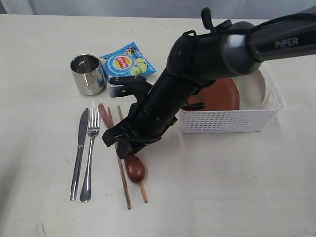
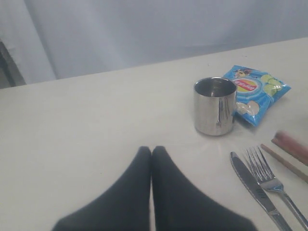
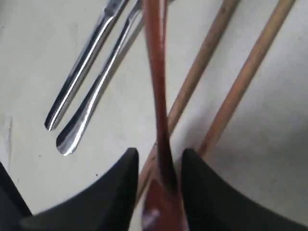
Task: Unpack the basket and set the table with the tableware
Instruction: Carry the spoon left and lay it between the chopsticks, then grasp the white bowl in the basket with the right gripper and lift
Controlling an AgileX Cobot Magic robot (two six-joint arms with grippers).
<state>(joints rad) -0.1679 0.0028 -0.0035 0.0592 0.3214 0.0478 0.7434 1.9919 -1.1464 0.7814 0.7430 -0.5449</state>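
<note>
— Your right gripper (image 3: 160, 158): jaws apart, straddling the spoon (image 3: 157, 86) handle. Seemingly not pinching it, though it's blurred.
— And the spoon?
— Still in the air, dropping over the chopsticks (image 3: 240, 82), just beside the fork (image 1: 90, 148). Its long axis runs straight out between your jaws.

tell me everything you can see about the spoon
The spoon is dark red-brown and glossy, maybe lacquered wood or plastic, with an oval bowl and a long slim handle. It is slanted in the air above the table, crossing over the wooden chopsticks, just right of the fork. Its handle runs between the fingers of the right gripper, which stand slightly apart from it on both sides.
</note>
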